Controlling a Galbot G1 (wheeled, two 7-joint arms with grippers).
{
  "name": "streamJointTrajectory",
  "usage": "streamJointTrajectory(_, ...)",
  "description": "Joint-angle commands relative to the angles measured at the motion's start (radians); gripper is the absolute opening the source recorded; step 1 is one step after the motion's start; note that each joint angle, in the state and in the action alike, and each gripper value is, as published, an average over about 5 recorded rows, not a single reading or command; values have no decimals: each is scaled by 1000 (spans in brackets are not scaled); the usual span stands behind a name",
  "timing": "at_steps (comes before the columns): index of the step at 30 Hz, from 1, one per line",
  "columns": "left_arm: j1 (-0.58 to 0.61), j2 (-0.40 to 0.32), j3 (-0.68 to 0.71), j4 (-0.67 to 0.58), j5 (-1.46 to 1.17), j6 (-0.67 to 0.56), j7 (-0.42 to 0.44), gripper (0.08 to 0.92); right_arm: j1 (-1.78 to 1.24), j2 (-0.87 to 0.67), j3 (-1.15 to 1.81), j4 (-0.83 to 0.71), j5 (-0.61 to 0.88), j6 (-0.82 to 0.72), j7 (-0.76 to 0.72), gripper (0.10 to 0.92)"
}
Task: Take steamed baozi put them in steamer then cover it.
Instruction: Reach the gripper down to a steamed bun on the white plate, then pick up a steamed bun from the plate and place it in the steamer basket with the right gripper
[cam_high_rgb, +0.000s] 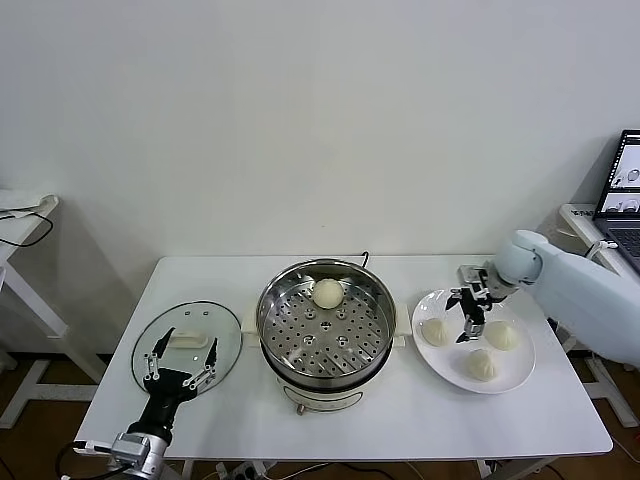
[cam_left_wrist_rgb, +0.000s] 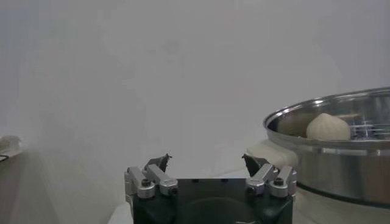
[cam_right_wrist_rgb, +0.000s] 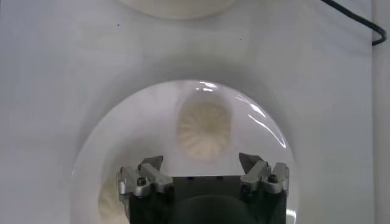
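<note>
Baozi count tells the progress: one bun (cam_high_rgb: 328, 292) already sits on the perforated tray toward the back of the steamer (cam_high_rgb: 325, 330), and three more wait on the white plate (cam_high_rgb: 522, 374) to the steamer's right, so I'd say the job is about a quarter through the loading, with the covering not yet begun. The glass lid (cam_high_rgb: 187, 347), with its cream handle, lies flat on the white table (cam_high_rgb: 400, 430) to the left of the pot, close beside it.

The right gripper (cam_high_rgb: 470, 312) hangs over the plate, its arm reaching in from the right edge and the wrist bent so the fingers point down. It sits above the gap between the left-hand bun (cam_high_rgb: 435, 332) and the back right one (cam_high_rgb: 502, 335); the third (cam_high_rgb: 481, 364) lies nearer the front. Its fingers are spread wide and carry nothing. From the wrist camera a pleated bun (cam_right_wrist_rgb: 204, 128) lies just ahead of the open fingertips, so my guess is that one is the next pick.

The left gripper (cam_high_rgb: 181, 356) is held well up at the table's front left, over the near edge of the lid, fingers also spread wide and empty, pointing toward the wall. It looks idle, probably waiting for the lid step.
</note>
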Motion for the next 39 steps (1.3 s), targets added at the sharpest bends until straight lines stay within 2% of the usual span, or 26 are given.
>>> streamJointTrajectory(1,-4,1,1,11,1,0,1,823,-43,66,41,-64,-23,-15,11,823)
streamJointTrajectory(14,-6,0,-1,17,1,-3,1,823,-53,84,62,-85,-64,-3,10,820)
streamJointTrajectory(17,-5,0,-2,17,1,-3,1,823,-56,85,67,-84,-67,-4,8,789)
streamJointTrajectory(24,-4,-1,0,15,1,-4,0,823,-61,82,75,-82,-76,-2,4,660)
streamJointTrajectory(29,-3,-1,-1,13,1,-4,0,823,-57,66,77,-69,-70,-3,-3,645)
streamJointTrajectory(34,-1,-1,0,8,2,-3,0,823,-16,11,31,-21,-18,-19,-16,645)
streamJointTrajectory(39,2,-1,-1,0,2,-3,-1,823,115,-94,-86,85,117,-60,-31,645)
